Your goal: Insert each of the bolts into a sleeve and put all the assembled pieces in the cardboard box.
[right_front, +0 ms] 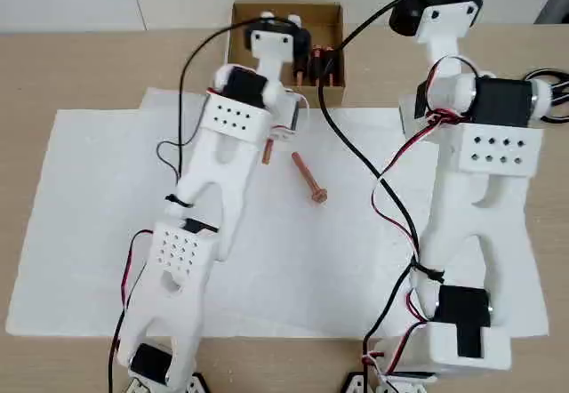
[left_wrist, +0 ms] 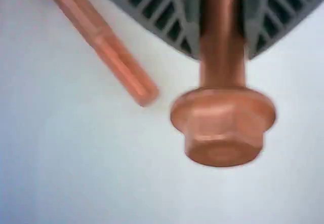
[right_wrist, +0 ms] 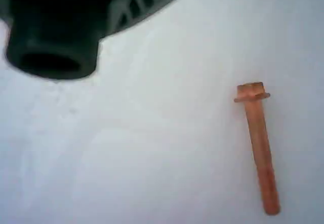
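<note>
My left gripper is shut on the shank of a copper bolt, whose flanged head points away from the fingers. In the high view this left gripper hangs just above the white sheet, in front of the cardboard box, with the held bolt sticking out below it. A second copper bolt lies loose on the sheet just beside it; its shank shows close to the held one. My right gripper is shut on a black sleeve, above the sheet and apart from the loose bolt.
Several assembled pieces lie inside the box at the table's back. A white foam sheet covers most of the wooden table. Black cables run from the box area across the sheet between the two arms.
</note>
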You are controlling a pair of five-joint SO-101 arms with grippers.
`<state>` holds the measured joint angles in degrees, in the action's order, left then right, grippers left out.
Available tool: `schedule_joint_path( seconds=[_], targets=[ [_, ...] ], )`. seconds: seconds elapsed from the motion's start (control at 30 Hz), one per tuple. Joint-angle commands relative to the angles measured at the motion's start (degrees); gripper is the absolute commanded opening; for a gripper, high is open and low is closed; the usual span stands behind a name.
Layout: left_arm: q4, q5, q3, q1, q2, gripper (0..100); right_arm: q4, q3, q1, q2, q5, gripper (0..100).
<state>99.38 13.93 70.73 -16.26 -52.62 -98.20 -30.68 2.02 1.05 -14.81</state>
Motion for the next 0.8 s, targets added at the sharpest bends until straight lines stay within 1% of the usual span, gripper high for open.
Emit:
schedule_joint_path(
  seconds=[0.0, 0.17, 0.27, 0.37, 0.43, 0.6, 0.63, 0.7, 0.77],
  targets=[
    [1.1, -1.8, -1.3, 1.5, 9.0, 0, 0.4, -0.1, -0.6, 8.2, 1.4, 0.9],
    [1.1, -2.6, -10.2, 1.1, 19.7, 0, 0.7, 1.1, -3.0, 21.1, 2.4, 1.1],
    [1.1, -4.4, -16.0, 1.2, 25.1, 0, 0.8, 7.7, -4.3, 29.9, 2.2, 1.1],
    [1.1, -4.7, -24.6, 1.6, 28.5, 0, 2.2, 20.3, -5.8, 39.0, 2.2, 1.0],
    [1.1, -4.7, -28.9, 1.8, 30.2, 0, 5.1, 30.8, -6.5, 45.8, 2.0, 0.8],
    [1.1, -5.3, -32.2, 2.5, 31.6, 1, 21.0, 59.4, -8.4, 60.2, 1.7, 0.3],
    [1.1, -5.3, -32.2, 2.6, 31.7, 1, 23.3, 63.2, -8.7, 63.2, 1.2, 0.3],
    [1.1, -5.3, -32.5, 2.9, 31.7, 1, 26.3, 67.8, -8.7, 69.1, -2.4, 0.3],
    [1.1, -5.3, -32.6, 3.4, 31.7, 1, 27.1, 71.4, -9.6, 73.8, -4.7, 0.3]
  ],
)
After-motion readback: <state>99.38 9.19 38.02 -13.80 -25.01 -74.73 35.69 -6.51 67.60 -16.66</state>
